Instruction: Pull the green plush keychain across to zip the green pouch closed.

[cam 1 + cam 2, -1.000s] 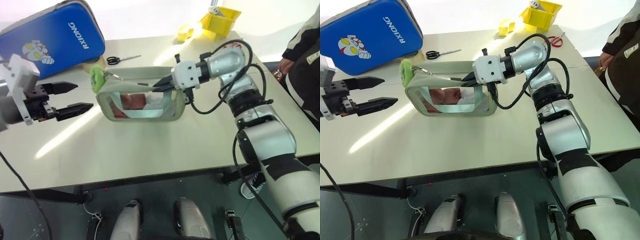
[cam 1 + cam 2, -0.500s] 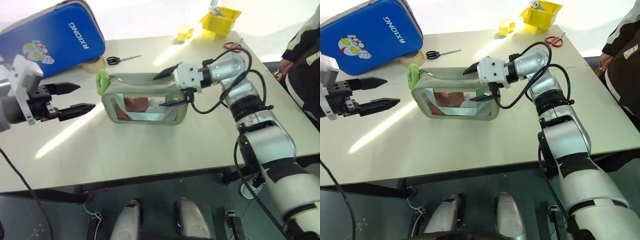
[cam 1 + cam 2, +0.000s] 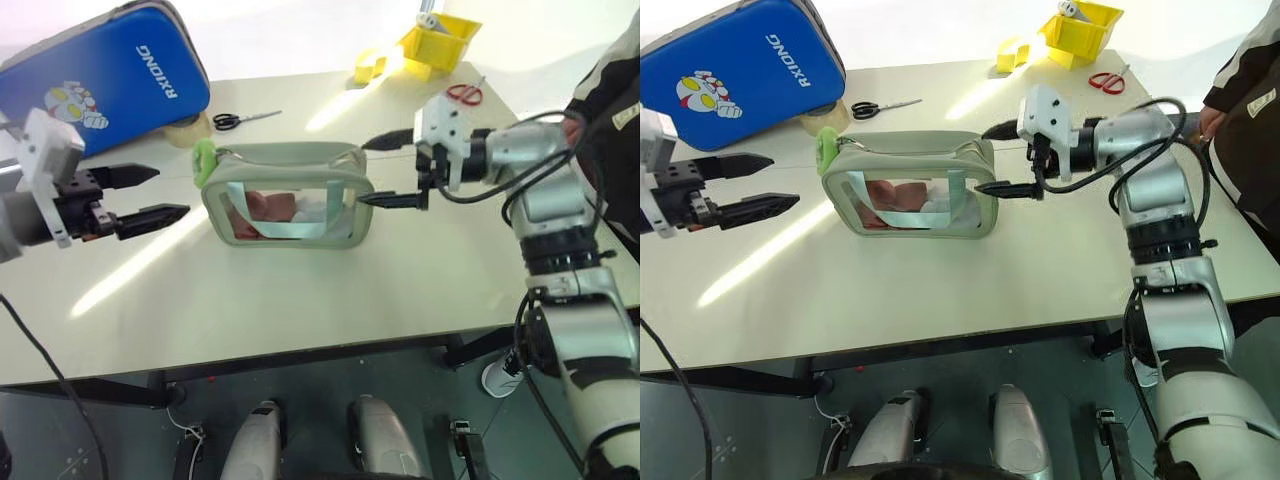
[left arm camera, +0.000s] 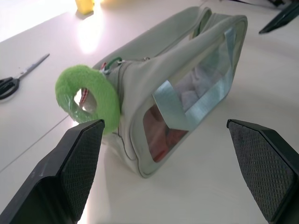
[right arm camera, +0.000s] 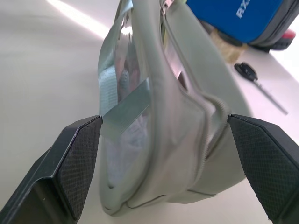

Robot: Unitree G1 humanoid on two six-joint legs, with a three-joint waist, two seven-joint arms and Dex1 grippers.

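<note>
**The fuzzy green ring sits at the pouch end nearest the left gripper**

The green pouch (image 3: 288, 195) stands on the desk (image 3: 300, 290) with its clear side facing the robot. Its long side runs from one gripper to the other, and the zipper runs along the top the same way.

The green plush keychain (image 3: 204, 160) hangs at the pouch's left end, on the zipper pull. It is a bright fuzzy ring, much brighter than the pouch.

The left gripper (image 3: 150, 195) hovers off the pouch's left end, near the keychain but not touching it. Its two black fingers are spread apart and hold nothing. They point at the keychain end of the pouch.

The right gripper (image 3: 392, 170) is just off the pouch's right end. Its fingers are spread wide too, one higher and one lower, and hold nothing. It is far from the keychain, with the whole pouch in between.

So I think the left gripper is the one to take the keychain. It would then need to pull it along the top of the pouch, toward the right end.
</note>
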